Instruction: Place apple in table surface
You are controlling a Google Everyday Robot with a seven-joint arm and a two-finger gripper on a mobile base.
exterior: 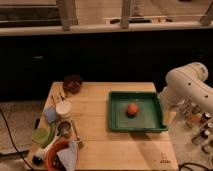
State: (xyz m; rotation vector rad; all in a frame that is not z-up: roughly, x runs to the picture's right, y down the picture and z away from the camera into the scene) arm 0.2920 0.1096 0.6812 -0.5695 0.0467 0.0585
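Nearest, at the lower left of the frame, a round orange dish with a pale cloth in it sits among small kitchen bits: a metal cup, a white cup and a green lid. A dark bowl stands at the table's upper left corner.

The apple lies inside the green tray, near its middle, on the right half of the table. It is not yet on the bare wood. The white arm comes in from the right edge of the frame, and its gripper seems to sit just beside the tray's right rim, apart from the apple. Whether it is open or closed, or has hold of anything, I cannot tell.

Risks, as I judge them:
- The apple is round and may roll on the tray floor if it is nudged off-centre.
- Coming in low over the rim could catch the tray and push it across the table.
- Set down on flat wood, the apple may roll towards an edge; the open patch in the lower middle looks safer than the crowded left.
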